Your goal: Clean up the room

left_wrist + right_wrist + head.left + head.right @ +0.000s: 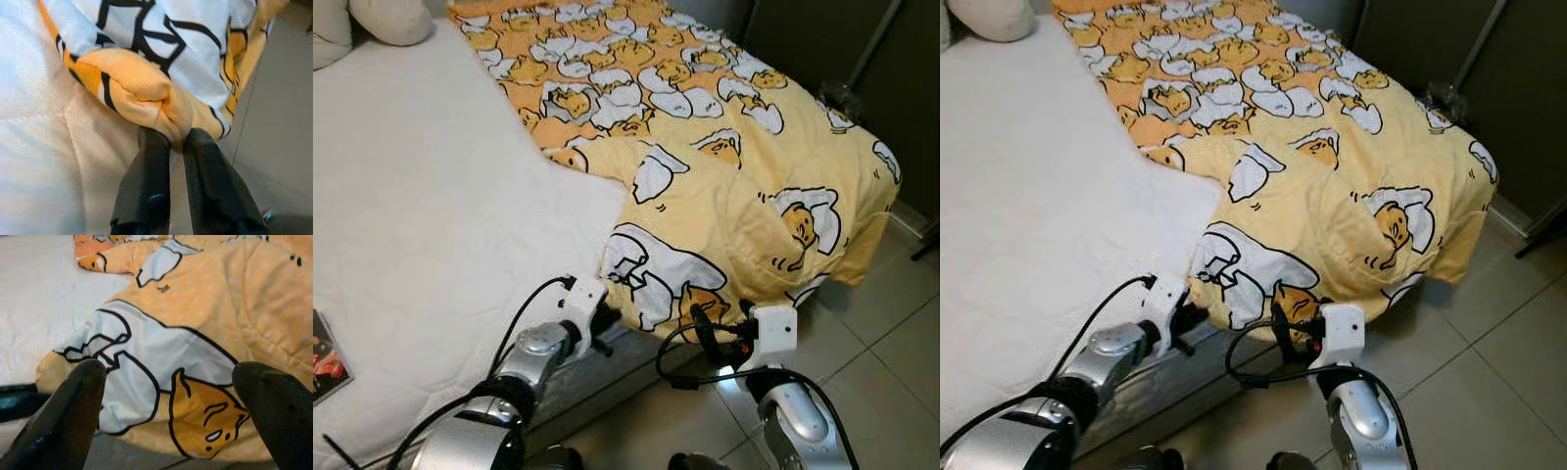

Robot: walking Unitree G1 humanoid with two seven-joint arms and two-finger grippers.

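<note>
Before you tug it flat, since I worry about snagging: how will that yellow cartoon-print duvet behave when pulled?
Likely floppy: the duvet bunches where the left gripper pinches its corner. Probably light, puffy. It may drag across the white mattress pad.

One bed (421,225), white sheet. One blanket (724,166), yellow with cartoon print, covering right half of bed. Two pillows, far left: one (393,20) at corner, one (328,34) cut by left edge. One book (327,357), near left on bed. Two tools: left tool (177,147) at near blanket corner, right tool (168,396) near blanket's near edge. One floor (891,333), tiled, right.
</note>
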